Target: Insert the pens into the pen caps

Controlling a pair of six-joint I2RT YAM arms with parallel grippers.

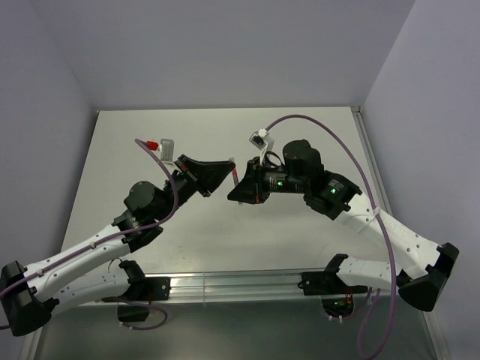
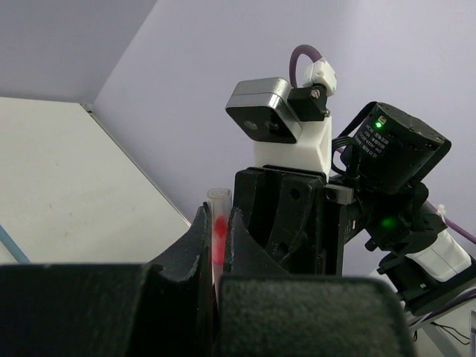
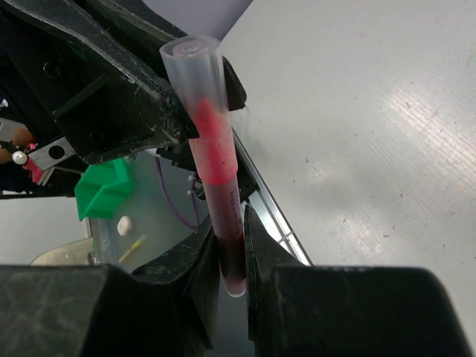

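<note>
The worktop [image 1: 319, 136] lies bare and wide on all sides, closed in by walls [image 1: 52, 90] at left, back and right, with a rail [image 1: 247, 283] along the near edge. Both arms meet above its middle, fingertips nearly touching, so there is little room between them. A thin blue streak [image 2: 10, 244] on the worktop may be another pen; the view is too poor to tell. The right fingers [image 3: 251, 245] are clamped on the dark red pen [image 3: 227, 230]. The left fingers [image 2: 202, 234] pinch the clear cap [image 3: 195, 74], which sits over the pen's tip.
</note>
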